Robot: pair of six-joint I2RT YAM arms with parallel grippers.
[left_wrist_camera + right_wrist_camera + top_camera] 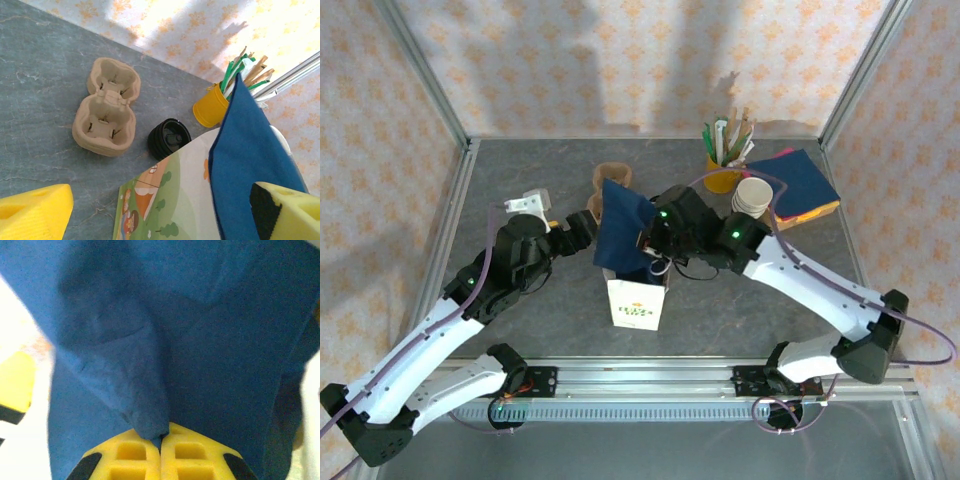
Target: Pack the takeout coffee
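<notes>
Takeout coffee (169,139): one small cup seen from above, round black lid on, upright on the grey table (40,75), just beside the upper edge of the paper bag and near the pulp cup carrier (105,115), apart from both hands. Paper bag (636,303): white, printed with a green logo on its near face and a cartoon landscape on its side, standing open at mid-table between the two arms. Blue napkin (623,226): one sheet, hanging over the bag's mouth, one part of it bunched and pinched. Right hand (160,444): yellow fingers pressed together on the napkin's gathered fold, holding it above the bag. Left hand (157,212): fingers (35,212) spread wide, gripping nothing, poised at the bag's left side with the bag's corner and the napkin's edge showing between them; whether it touches either cannot be told. Cup carrier, overhead view (611,178): two-cell, empty, beyond the bag. Yellow cup (723,178): filled with sticks and green-and-white straws, at the far right. Stack of white cups (752,195): lidless, just beside the yellow cup. Napkin stack (805,185): blue on top, orange and red beneath, at the far right of the table.
</notes>
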